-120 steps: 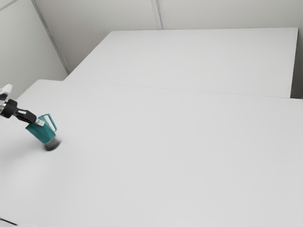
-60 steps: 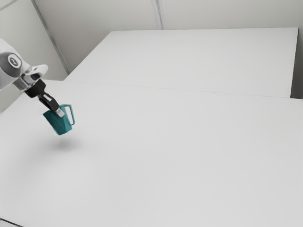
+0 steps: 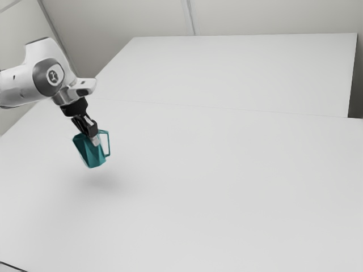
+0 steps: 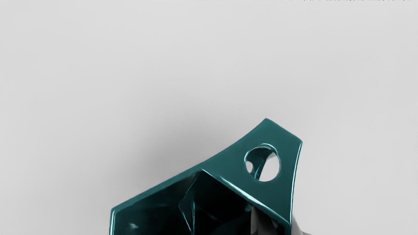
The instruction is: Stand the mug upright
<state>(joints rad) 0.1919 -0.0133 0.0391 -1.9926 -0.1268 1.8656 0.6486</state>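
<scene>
Gripping mug (image 3: pixel 92 156) between closed jaws, by wall (image 4: pixel 246 195) near handle (image 3: pixel 109 145); holding it tilted, clear above worktop (image 3: pixel 227 187). Level it before contact, lower gently, release only once seated flat.

Mug (image 3: pixel 89 154): directly below my pincer (image 3: pixel 95 140), mouth toward my hand, the body tilted. One finger (image 4: pixel 259 223) lies inside the mouth and the other (image 4: pixel 296 227) outside, with the mug's wall between them. The handle (image 3: pixel 108 145) is beside my fingertips, on the mug's side toward the exterior view's right. Table (image 3: pixel 227 187): below both my pincer and the mug, apart from each; the mug's shadow (image 3: pixel 102 181) falls on it beneath us. From my pincer, the tabletop extends well out toward the exterior view's right. Flat panel (image 3: pixel 244 73): beyond the table's seam, well apart from my pincer.
</scene>
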